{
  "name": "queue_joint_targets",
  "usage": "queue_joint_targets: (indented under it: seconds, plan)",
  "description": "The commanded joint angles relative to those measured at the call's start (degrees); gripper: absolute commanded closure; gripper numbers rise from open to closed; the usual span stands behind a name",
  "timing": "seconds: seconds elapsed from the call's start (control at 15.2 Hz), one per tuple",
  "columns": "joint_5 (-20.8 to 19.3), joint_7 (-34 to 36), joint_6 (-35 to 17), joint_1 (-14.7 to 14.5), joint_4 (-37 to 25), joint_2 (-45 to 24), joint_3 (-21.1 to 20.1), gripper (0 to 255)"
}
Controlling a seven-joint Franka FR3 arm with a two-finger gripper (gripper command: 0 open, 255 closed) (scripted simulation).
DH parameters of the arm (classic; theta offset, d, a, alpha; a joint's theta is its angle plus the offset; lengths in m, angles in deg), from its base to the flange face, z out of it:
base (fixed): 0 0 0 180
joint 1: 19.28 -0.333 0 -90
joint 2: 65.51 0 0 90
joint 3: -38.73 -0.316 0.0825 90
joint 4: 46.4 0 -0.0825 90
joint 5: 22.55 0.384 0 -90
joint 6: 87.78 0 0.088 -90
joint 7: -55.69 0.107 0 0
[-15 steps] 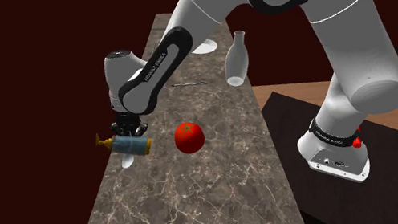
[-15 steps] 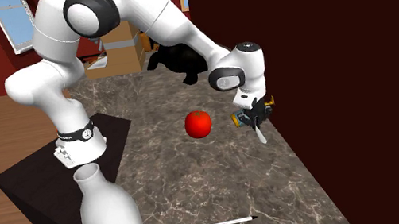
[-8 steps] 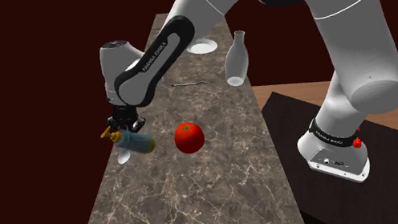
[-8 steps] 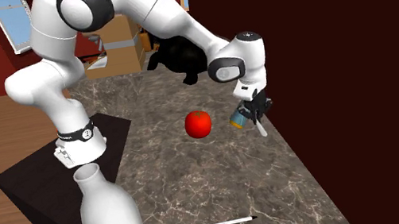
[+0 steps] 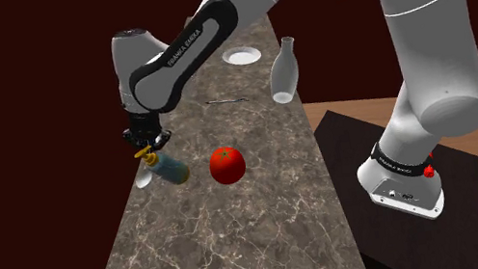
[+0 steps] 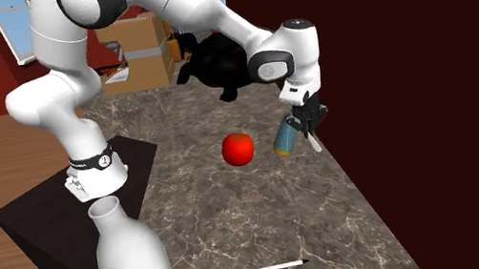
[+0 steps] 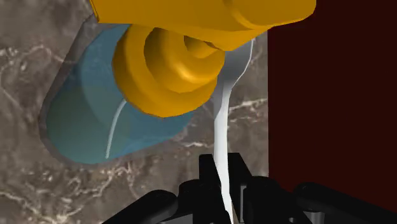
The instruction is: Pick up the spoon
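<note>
The claw (image 5: 146, 140) is squeezed tight on the thin handle of a white spoon (image 5: 144, 178). In the wrist view the two black fingers (image 7: 211, 170) press the handle from both sides, and the spoon (image 7: 220, 137) points away from the claw toward the stone below. The spoon hangs down from the claw, with its round end at the bottom. It is over the long brown stone counter (image 5: 215, 249), close to the counter's edge on the shoulder view's left. I cannot tell if the round end touches the stone. A blue bottle (image 5: 171, 169) with a yellow top is just beside the spoon. It leans over, with the yellow top up near the claw. In the wrist view the yellow top (image 7: 168, 70) sits right next to the spoon handle. A red tomato (image 5: 227, 164) sits on the counter near the bottle, on the shoulder view's right of it. Farther along the counter lies a thin pen (image 5: 225, 100). A white vase (image 5: 283, 73) stands at the counter's right edge, and a white plate (image 5: 242, 55) lies at the far end. The white arm (image 5: 420, 53) bends up high from its dark box (image 5: 340, 138) at the shoulder view's lower right and reaches over the counter to the left.
</note>
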Motion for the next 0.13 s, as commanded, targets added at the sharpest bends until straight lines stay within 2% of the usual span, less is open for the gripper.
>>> queue_joint_targets:
  seconds: [0.0,0.07]
  plan:
    - [0.14,-0.02,0.49,0.12,0.09,0.58,-0.11,255]
    - [0.14,-0.02,0.49,0.12,0.09,0.58,-0.11,255]
